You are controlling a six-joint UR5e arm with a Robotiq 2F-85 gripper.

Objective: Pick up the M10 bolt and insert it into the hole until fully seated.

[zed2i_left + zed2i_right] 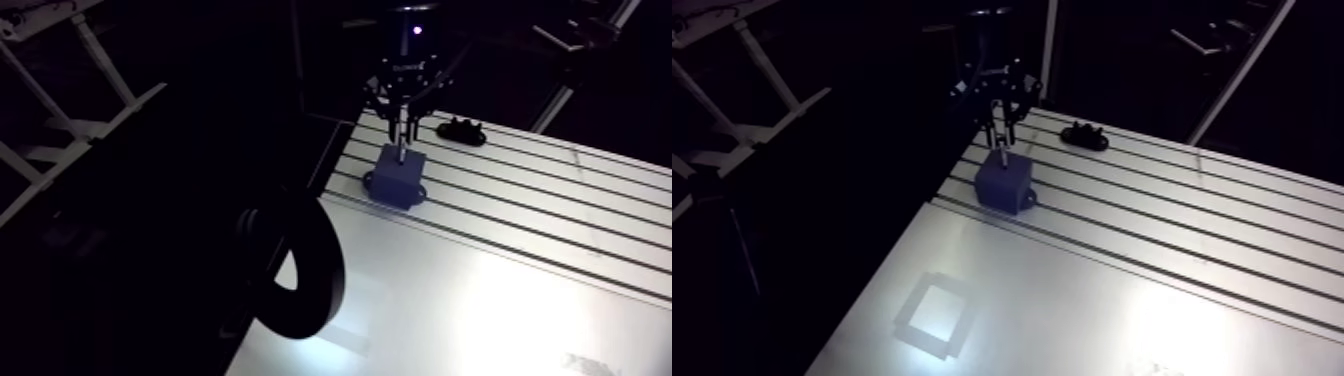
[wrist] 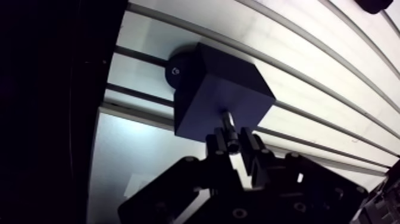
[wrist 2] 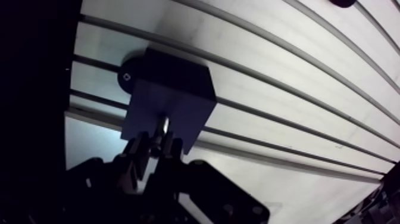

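A dark blue block (image 2: 220, 95) stands on the slotted table (image 1: 1192, 230) near its left edge, with a round foot (image 2: 174, 70) on one side. My gripper (image 2: 231, 142) hangs straight above the block, shut on a thin metal bolt (image 2: 228, 126) that points down. The bolt's tip meets the block's top face near the middle. The hole itself is hidden under the bolt, and how deep the tip sits does not show. In the arm view the gripper (image 1: 403, 135) stands just over the block (image 1: 400, 172).
A small black part (image 1: 1083, 135) lies on the table behind the block. A large black ring (image 1: 298, 265) looms close to the camera at the table's left edge. A bright square patch of light (image 1: 937, 310) falls on the smooth front plate.
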